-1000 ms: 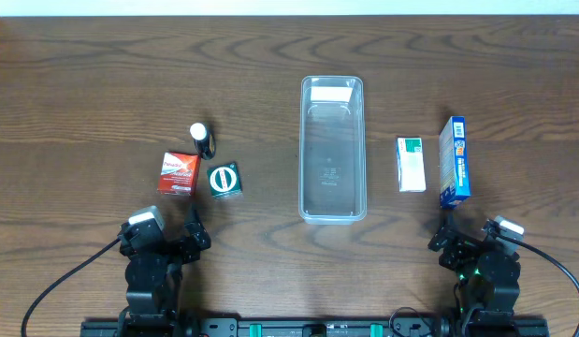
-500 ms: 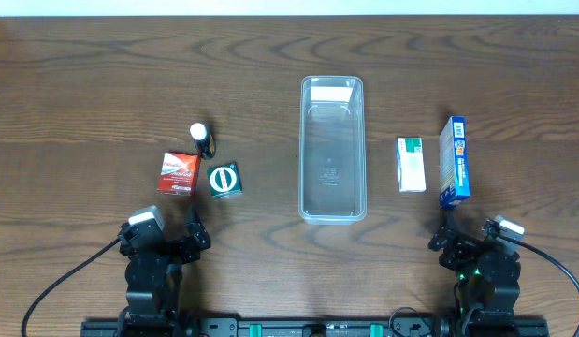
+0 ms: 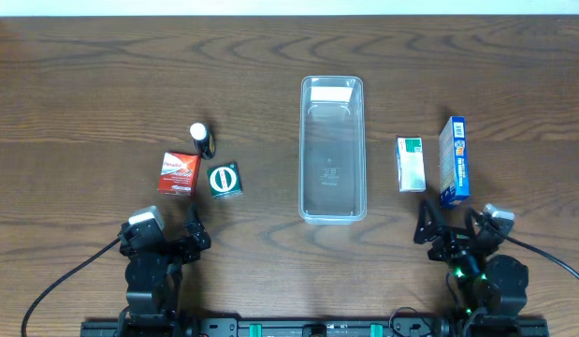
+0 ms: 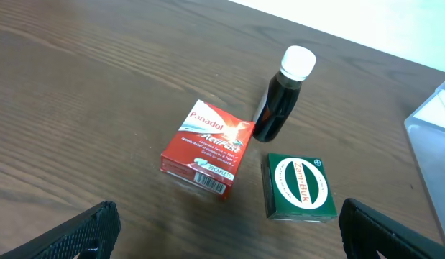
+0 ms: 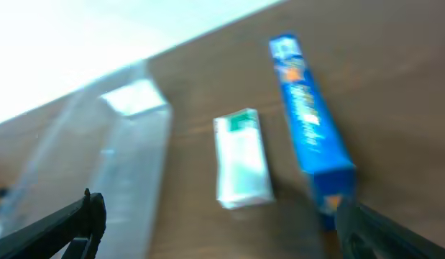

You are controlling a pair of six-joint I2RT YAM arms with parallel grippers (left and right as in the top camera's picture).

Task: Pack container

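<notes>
A clear container (image 3: 303, 150) lies at the centre of a dark wooden worktop (image 3: 83, 75), its length running from 12 to 6 o'clock. Well apart at its 9 o'clock sit a red box (image 3: 178, 173), a green box (image 3: 224, 180) and a white-capped dark bottle (image 3: 203, 140). At its 3 o'clock lie a white-and-green box (image 3: 411, 164) and a blue box (image 3: 455, 161). The left fingers (image 4: 93, 226), at 7 o'clock, and the right fingers (image 5: 78, 219), at 5 o'clock, are spread wide, holding nothing.
</notes>
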